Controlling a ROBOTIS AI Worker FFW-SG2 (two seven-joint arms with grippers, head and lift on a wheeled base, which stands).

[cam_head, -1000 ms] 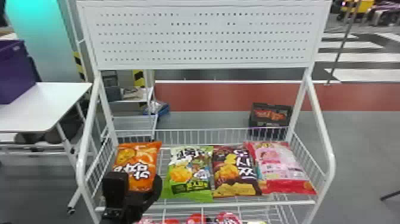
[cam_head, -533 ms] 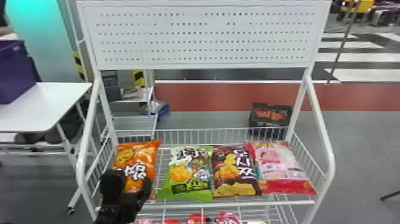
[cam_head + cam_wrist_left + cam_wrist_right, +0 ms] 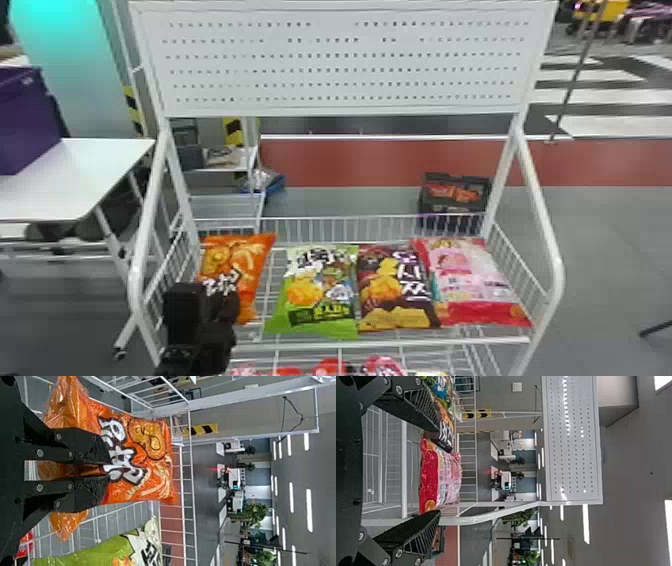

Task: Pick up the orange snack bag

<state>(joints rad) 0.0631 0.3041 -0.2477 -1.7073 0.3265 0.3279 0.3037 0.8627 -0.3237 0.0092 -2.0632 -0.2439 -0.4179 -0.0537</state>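
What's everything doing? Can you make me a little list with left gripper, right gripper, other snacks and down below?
Left gripper: closed on the orange snack bag
Right gripper: open, holding nothing
Other snacks: green bag, brown bag, pink bag, in a row on the wire shelf
Down below: red packets

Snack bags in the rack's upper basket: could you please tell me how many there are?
4, left to right: orange snack bag, partly behind the left gripper; green bag; brown bag; pink bag. None seems entirely hidden.
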